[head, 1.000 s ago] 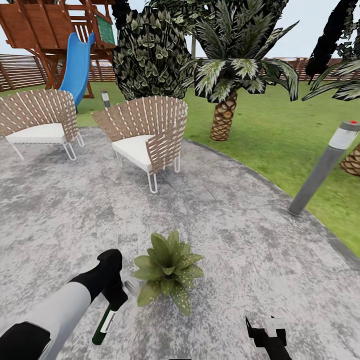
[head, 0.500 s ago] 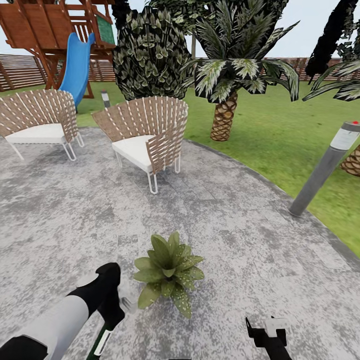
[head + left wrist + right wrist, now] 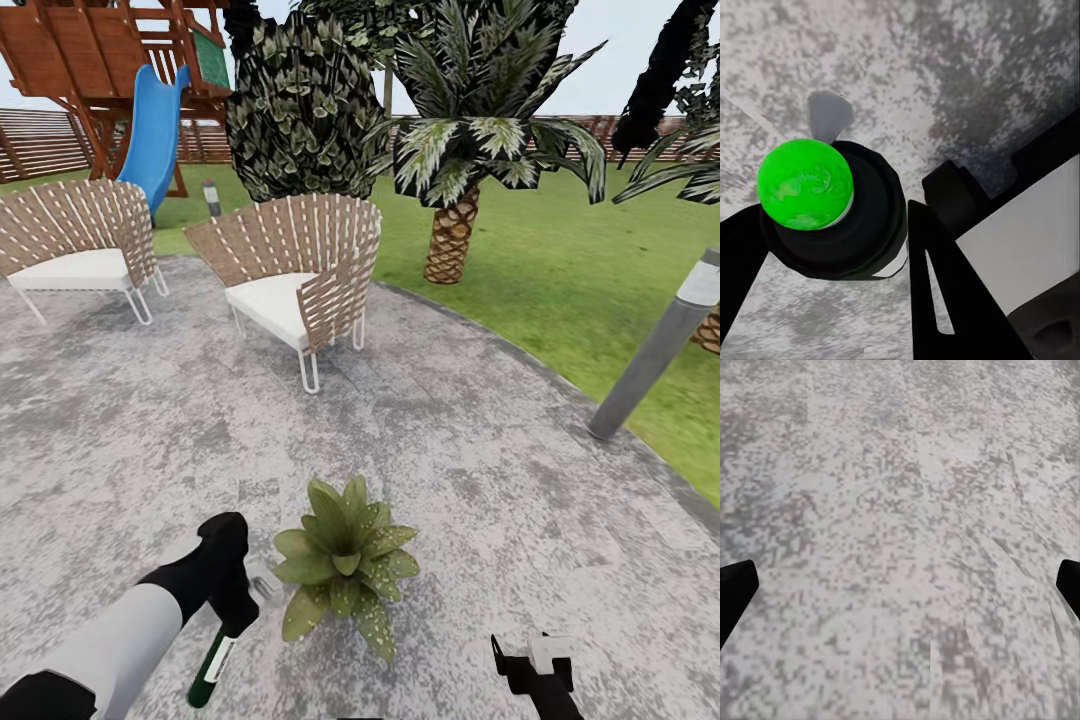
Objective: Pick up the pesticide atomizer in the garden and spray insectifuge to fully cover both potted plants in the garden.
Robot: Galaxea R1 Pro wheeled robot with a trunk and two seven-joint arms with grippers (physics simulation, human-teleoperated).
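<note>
**Holding the spray bottle beside the speckled plant**

Holding the pesticide atomizer (image 3: 212, 665), the left claw (image 3: 232, 612) hangs low over the grey patio (image 3: 480, 470), just left of the potted plant (image 3: 346, 566) with the pale-speckled leaves. The bottle is dark green with a white label band. It hangs down from the claw, tilted, with its pale spray head (image 3: 264, 586) up near the plant's left leaves. In the left wrist view the two black fingers (image 3: 945, 300) are closed around the dark bottle (image 3: 840, 225), and its bright green round end (image 3: 805, 186) faces the camera.

Half a second ago the left arm sat lower and the bottle's lower tip was cut off at the near edge of the head view. Now the arm is a little higher and more of the bottle shows. The whole picture has also slid a bit, so the head camera moved: the plant and the grey lamp post (image 3: 655, 350) sit slightly further right.

The right claw (image 3: 521, 658) is at the near edge, right of the plant. In the right wrist view its black fingertips (image 3: 735, 589) are far apart, with bare paving between them.

Two woven chairs (image 3: 290, 275) stand far on the patio, with a palm (image 3: 452, 230) and a blue slide (image 3: 155, 135) beyond.
</note>
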